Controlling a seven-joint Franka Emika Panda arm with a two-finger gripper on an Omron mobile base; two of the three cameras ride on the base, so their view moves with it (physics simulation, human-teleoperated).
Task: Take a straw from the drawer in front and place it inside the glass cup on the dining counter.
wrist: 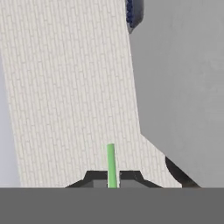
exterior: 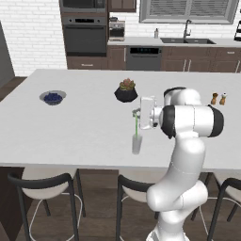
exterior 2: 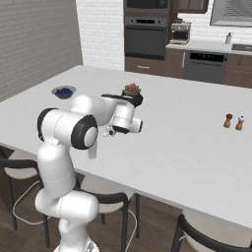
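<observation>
My gripper (exterior: 137,114) hangs over the white dining counter (exterior: 84,127) near its front edge, shut on the thin green straw (exterior: 137,126). The straw points straight down at the small clear glass cup (exterior: 137,144) directly below, and its lower end reaches the cup's mouth. In the hand view the straw (wrist: 111,164) stands pinched between the two dark fingertips (wrist: 94,177), with the counter top (wrist: 183,87) off to one side. In the right base view my own arm covers the hand and the straw. The drawer is out of view.
On the counter stand a succulent in a black pot (exterior: 126,92), a bowl of blueberries (exterior: 52,97) at the left and two small shakers (exterior: 218,99) at the right. Black-framed stools (exterior: 44,186) are tucked under the near edge.
</observation>
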